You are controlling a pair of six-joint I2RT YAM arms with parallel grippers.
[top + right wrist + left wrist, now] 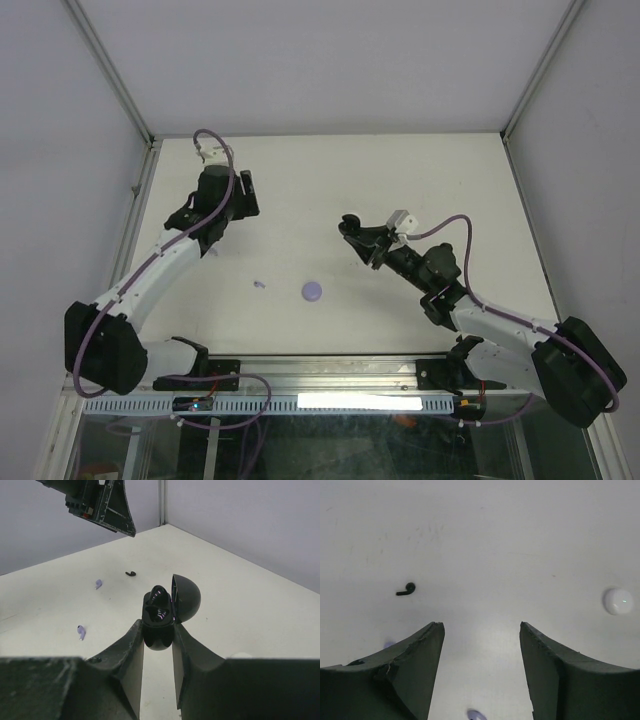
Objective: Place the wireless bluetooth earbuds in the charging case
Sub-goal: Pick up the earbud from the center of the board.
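Right gripper point(158, 631) clamped on open black charging case point(161, 611). Left gripper point(481, 630) apart, empty. Black earbud point(406, 589) lies loose on worktop point(520, 540), not yet inserted.

Three loose earbuds lie on the worktop point(420, 170): one black earbud point(131, 573) and two lavender ones, the first lavender earbud point(98, 584) and the second lavender earbud point(81, 632). There are three round cases: one black case point(159, 627), open, one lavender case point(313, 291) and one white case point(618, 601). Whether the black case holds more earbuds cannot be told. Two arms stand at the near edge: the left arm point(165, 255) and the right arm point(500, 325).
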